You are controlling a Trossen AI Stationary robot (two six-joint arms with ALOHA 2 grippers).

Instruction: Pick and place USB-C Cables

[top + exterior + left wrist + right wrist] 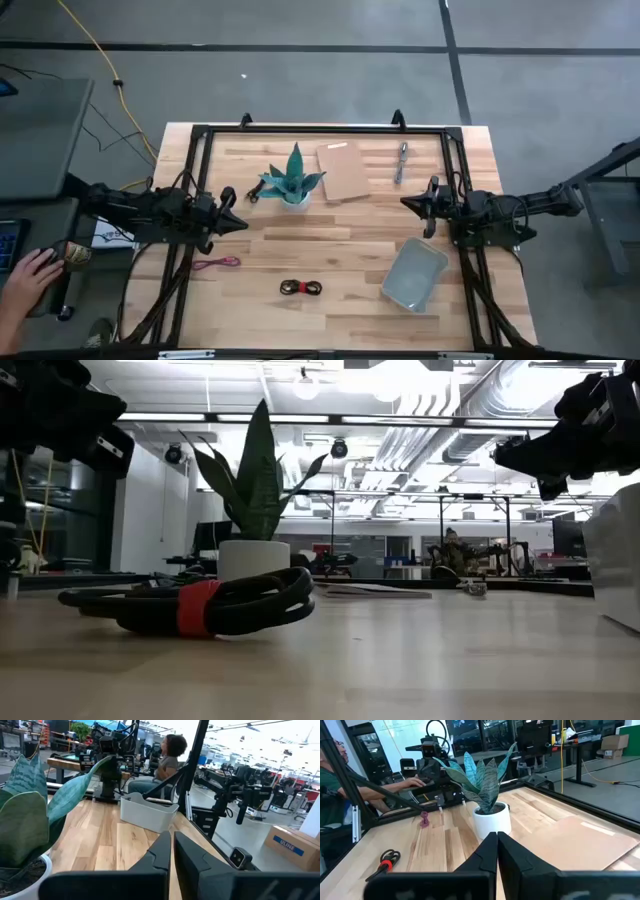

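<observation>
Red-and-black cable (301, 288), coiled and bound with a red band, lies on the wooden table (340, 250) on the near side of the potted plant (293, 180), well apart from it toward the front edge. In the low view that same bundle (200, 605) fills the foreground, flat on the wood, with the plant's white pot behind it. The pink-magenta cable (217, 263) rests nearer the left edge, also in front of the plant and to its left. The black cable (253, 192) sits just beside the plant's pot on its left. The silver-grey cable (401, 162) lies well to the right of the plant, toward the back edge, beyond a brown flat board (344, 171) that lies just right of the plant.

A grey tray (414, 274) sits to the right of the plant and toward the front, tilted relative to the table edge.

Both arms hover above the table, holding nothing. The left gripper (240, 223) hangs left of the plant and slightly nearer the front, its 2 fingers (159, 856) pressed together. The right gripper (408, 204) hangs well to the right of the plant, pointing toward it, its fingers (487, 851) likewise together with no gap.

A person's hand (35, 270) rests on a dark device off the table, far left of the plant. A yellow cord (105, 60) trails across the floor behind the table.
</observation>
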